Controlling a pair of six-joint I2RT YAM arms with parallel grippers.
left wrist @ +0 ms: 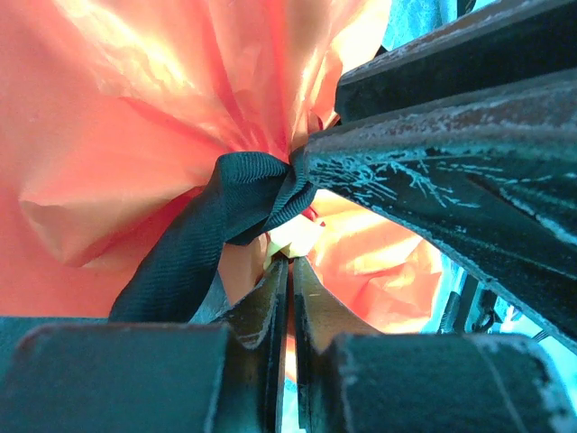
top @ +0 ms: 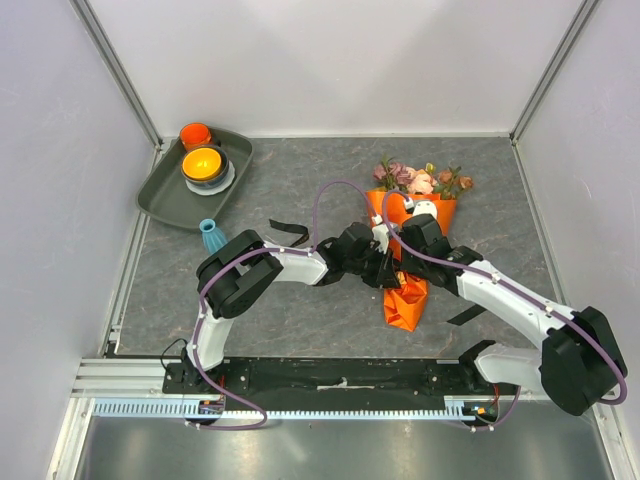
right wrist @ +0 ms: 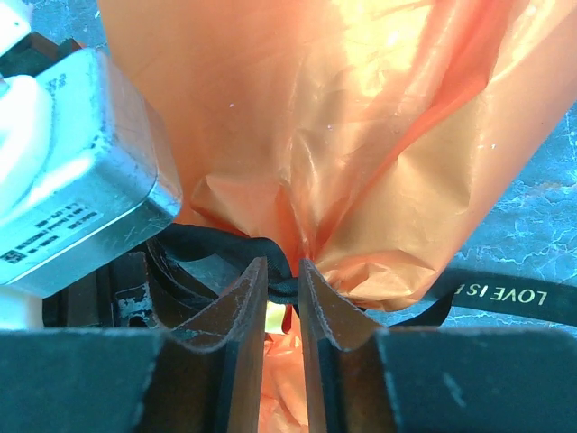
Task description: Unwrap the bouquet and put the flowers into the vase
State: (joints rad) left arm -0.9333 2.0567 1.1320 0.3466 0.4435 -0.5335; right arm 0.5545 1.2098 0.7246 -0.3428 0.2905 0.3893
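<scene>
One orange-wrapped bouquet (top: 405, 303) lies on the counter (top: 330, 322), right of the vase (top: 211, 236). At its black ribbon (left wrist: 225, 207), the left fingers (left wrist: 261, 316) are together, perhaps pinching something thin; the right fingers (right wrist: 242, 307) sit slightly apart around it.

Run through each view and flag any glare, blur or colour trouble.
Top external view: even soft light, sharp throughout, the orange paper-wrapped bouquet clear. Left wrist view: the orange paper glows washed-out, a blue cast at the right edge, the black woven ribbon crisp. Right wrist view: glare patches on the paper's upper folds, ribbon lettering readable.
</scene>
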